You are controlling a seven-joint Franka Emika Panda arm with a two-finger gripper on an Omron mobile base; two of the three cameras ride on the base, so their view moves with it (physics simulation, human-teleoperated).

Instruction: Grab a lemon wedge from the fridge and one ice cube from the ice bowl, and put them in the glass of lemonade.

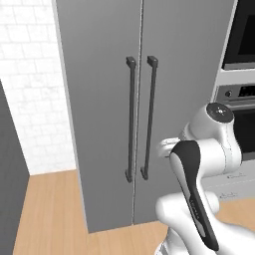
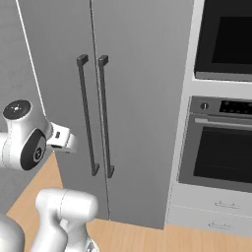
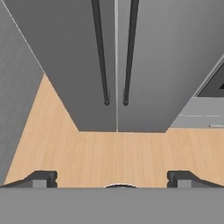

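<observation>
The fridge (image 1: 99, 99) (image 2: 142, 98) stands straight ahead as a tall grey cabinet with both doors shut. Its two long dark bar handles (image 1: 131, 119) (image 2: 86, 118) run side by side along the middle seam. In the hand view my gripper (image 3: 112, 177) is open, one dark fingertip (image 3: 41, 178) at each lower corner with nothing between them. It hangs above the floor, short of the fridge (image 3: 166, 65), with the lower ends of the handles (image 3: 106, 101) ahead of it. The lemon wedge, ice cube, ice bowl and glass of lemonade are out of view.
A built-in oven stack (image 2: 221, 152) (image 1: 244, 99) with pale drawers (image 2: 216, 211) below it adjoins the fridge on the right. A white brick wall (image 1: 30, 74) and a dark panel (image 1: 10, 174) lie to the left. Wooden floor (image 3: 118, 153) spreads in front.
</observation>
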